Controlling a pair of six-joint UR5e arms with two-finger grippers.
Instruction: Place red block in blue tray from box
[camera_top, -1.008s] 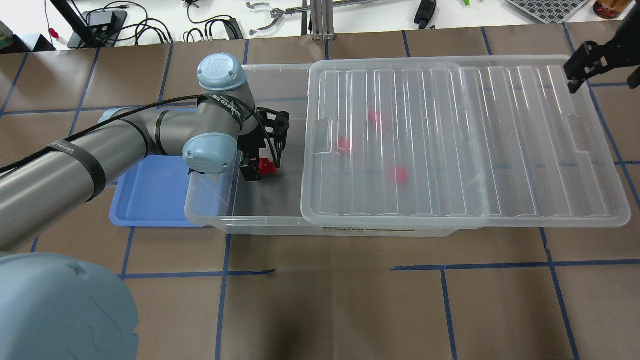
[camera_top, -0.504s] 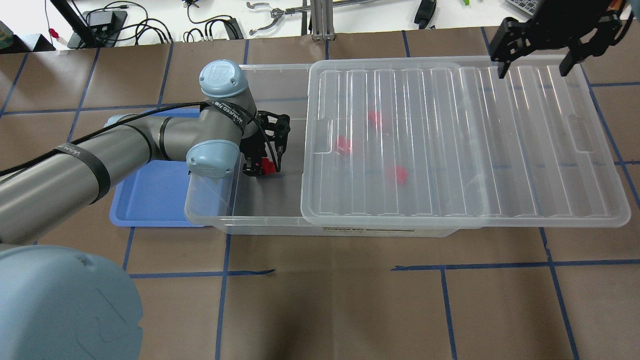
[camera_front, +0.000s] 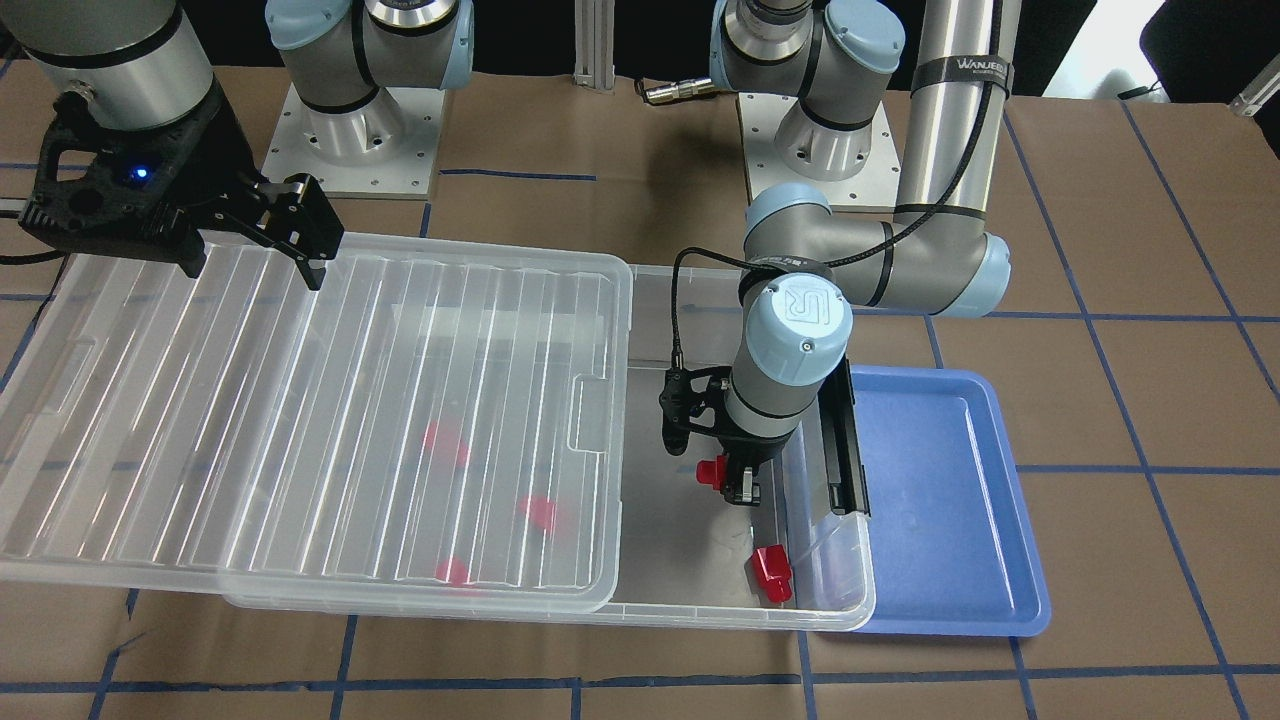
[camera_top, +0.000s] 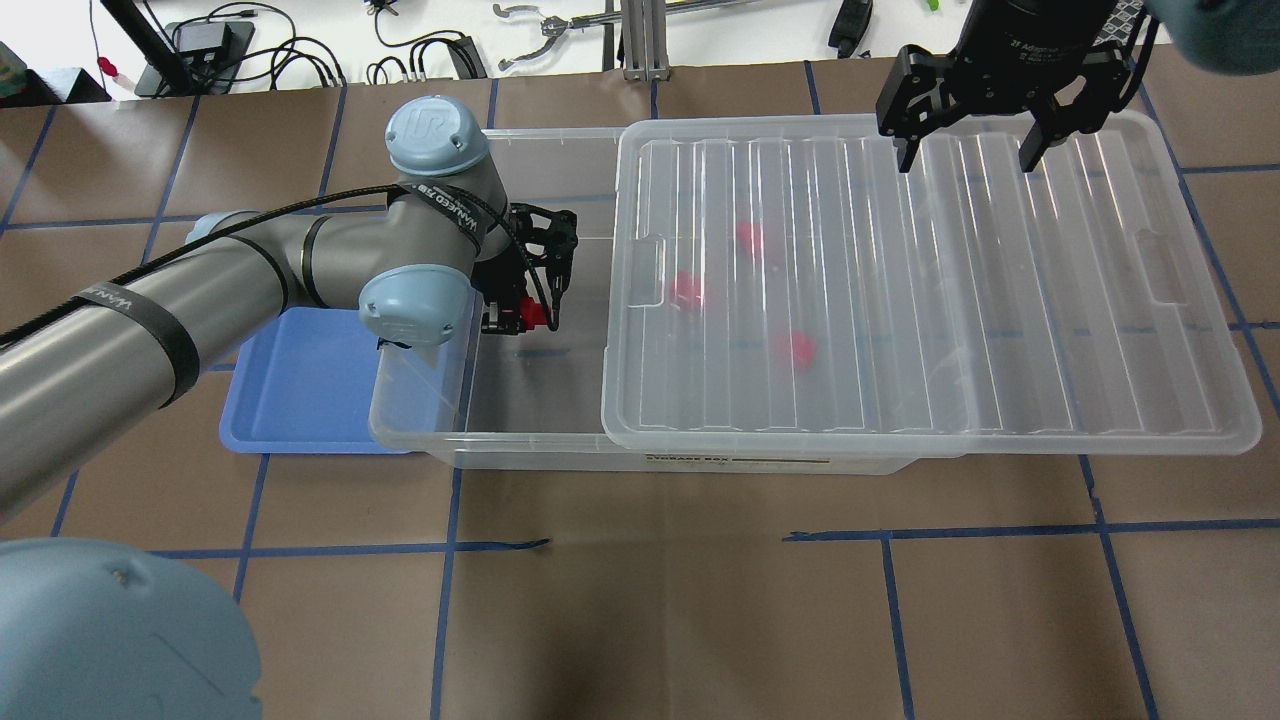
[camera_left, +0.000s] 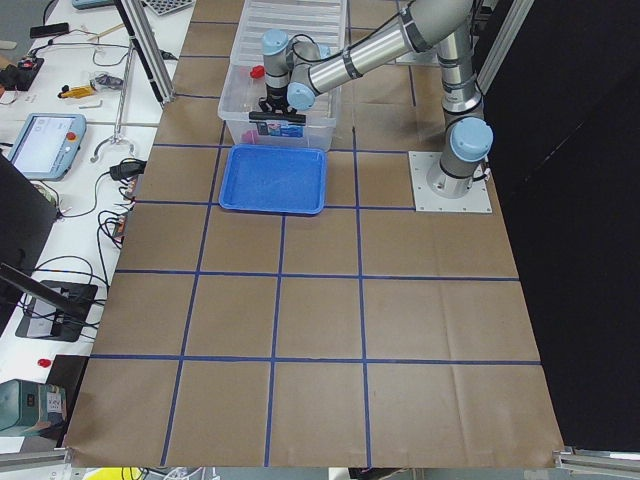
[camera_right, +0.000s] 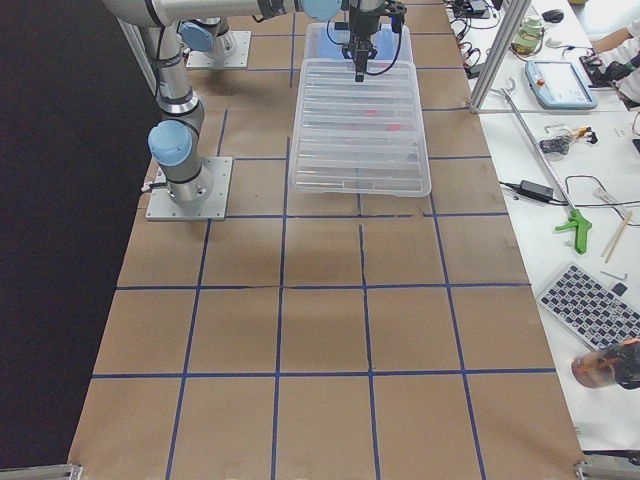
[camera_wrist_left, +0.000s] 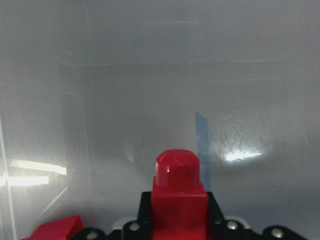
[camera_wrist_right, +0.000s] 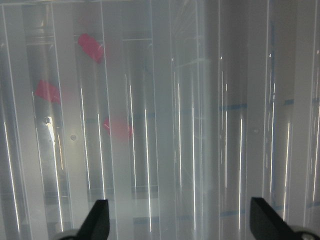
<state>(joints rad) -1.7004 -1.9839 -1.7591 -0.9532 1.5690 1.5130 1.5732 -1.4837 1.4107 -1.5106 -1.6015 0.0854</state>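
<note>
My left gripper is shut on a red block inside the uncovered left end of the clear box. The front view shows the held block a little above the box floor, and the left wrist view shows it between the jaws. A second loose red block lies near the box's corner. Three more red blocks show blurred under the ribbed lid. The blue tray lies empty beside the box, to the left. My right gripper is open above the lid's far edge.
The lid is slid right and overhangs the box's right end. The box wall and its black latch bar stand between my left gripper and the tray. My left forearm reaches over the tray. Cables and tools lie beyond the table's far edge.
My right gripper has swung in from the right edge to above the lid's far edge. My left gripper has closed on the red block.
</note>
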